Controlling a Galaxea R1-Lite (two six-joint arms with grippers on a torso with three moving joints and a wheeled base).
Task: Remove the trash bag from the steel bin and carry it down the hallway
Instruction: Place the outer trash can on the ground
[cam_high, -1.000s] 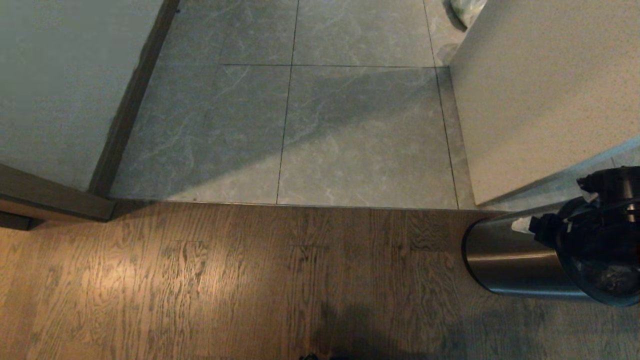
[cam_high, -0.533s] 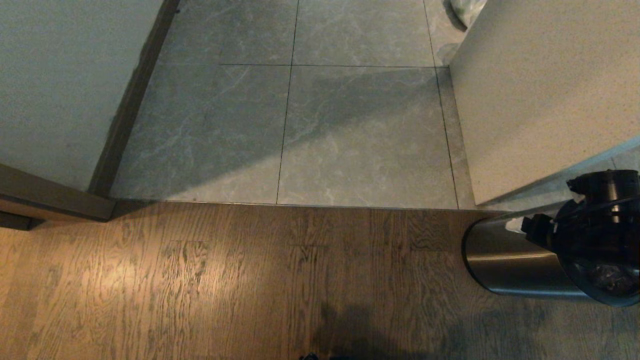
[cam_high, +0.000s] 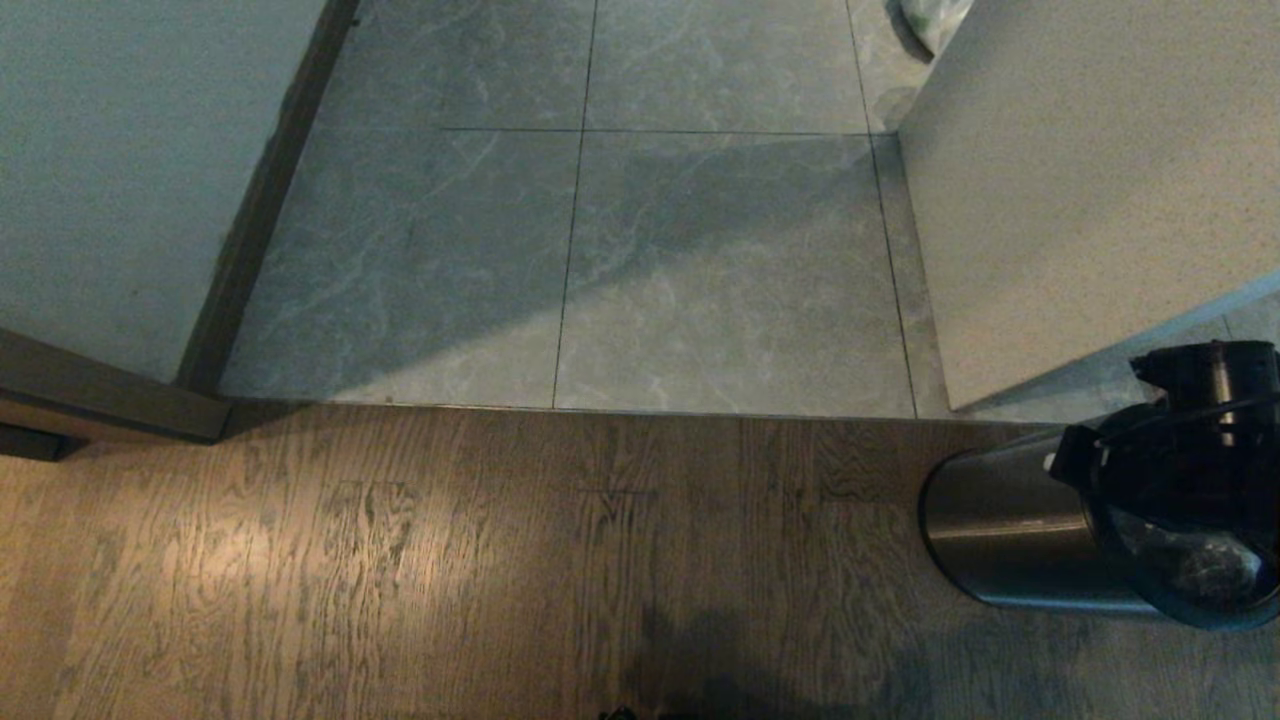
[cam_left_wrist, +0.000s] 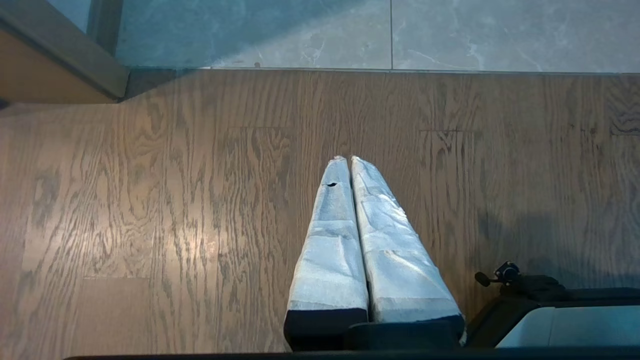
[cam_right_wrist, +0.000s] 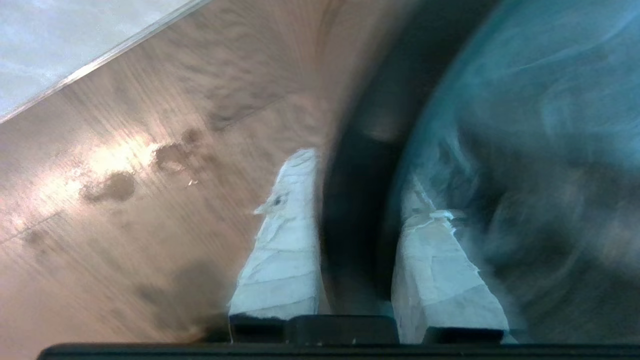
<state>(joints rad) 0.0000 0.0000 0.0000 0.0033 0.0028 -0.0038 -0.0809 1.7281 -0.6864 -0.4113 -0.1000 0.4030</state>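
The steel bin at near right is brushed metal with a soft sheen, lined with the thin, crinkly clear plastic trash bag. The near floor is grained brown wood, semi-gloss. The hallway beyond has smooth grey marbled tiles between matt, speckled pale walls.

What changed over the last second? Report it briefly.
The right gripper sank slightly over the black rim of the small brushed-steel cylinder bin, nudging it a little leftward. The transparent plastic trash bag stayed inside; the left gripper stayed parked, shut.
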